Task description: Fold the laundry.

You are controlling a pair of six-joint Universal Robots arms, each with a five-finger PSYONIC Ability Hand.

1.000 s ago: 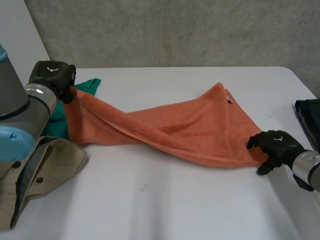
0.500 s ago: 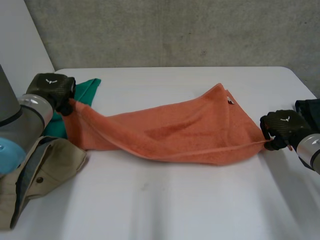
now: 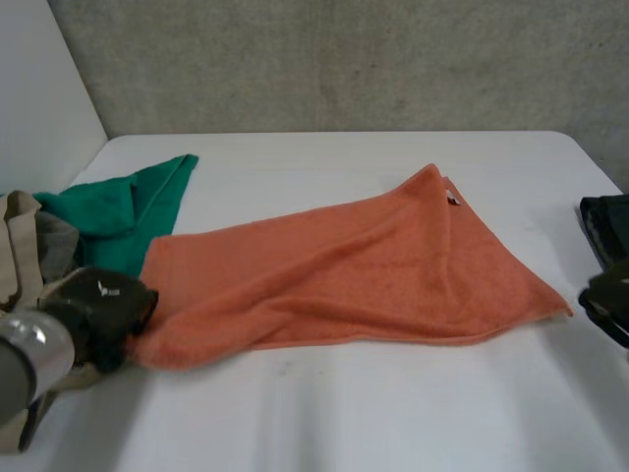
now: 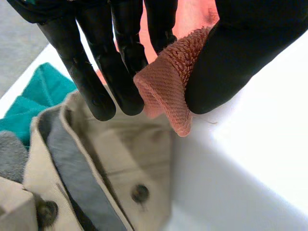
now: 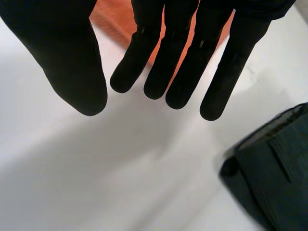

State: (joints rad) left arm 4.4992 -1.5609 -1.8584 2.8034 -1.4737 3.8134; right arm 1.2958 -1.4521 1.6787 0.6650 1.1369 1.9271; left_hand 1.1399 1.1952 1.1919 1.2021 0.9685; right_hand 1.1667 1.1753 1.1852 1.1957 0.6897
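An orange towel [image 3: 344,270] lies loosely spread and rumpled across the middle of the white table [image 3: 324,413], a small tag at its far edge. My left hand [image 3: 98,303] sits at the towel's near-left corner. In the left wrist view that corner [image 4: 166,86] is pinched between the thumb [image 4: 226,53] and the fingers [image 4: 96,72], just above the beige garment. My right hand [image 3: 611,295] hovers at the table's right side, a short way off the towel's near-right corner. Its fingers [image 5: 178,62] are straight and hold nothing, with the towel [image 5: 108,19] behind them.
A green cloth [image 3: 118,211] lies at the far left, partly under the towel. A beige buttoned garment [image 4: 110,163] and a grey piece [image 3: 54,246] are piled at the left edge. A dark folded garment [image 5: 274,178] rests at the right edge [image 3: 604,221].
The left hand has carried its towel corner from the far left toward the near edge. The right hand has let go of the right corner and drawn back right. The towel is still rumpled, its near-left corner held up.
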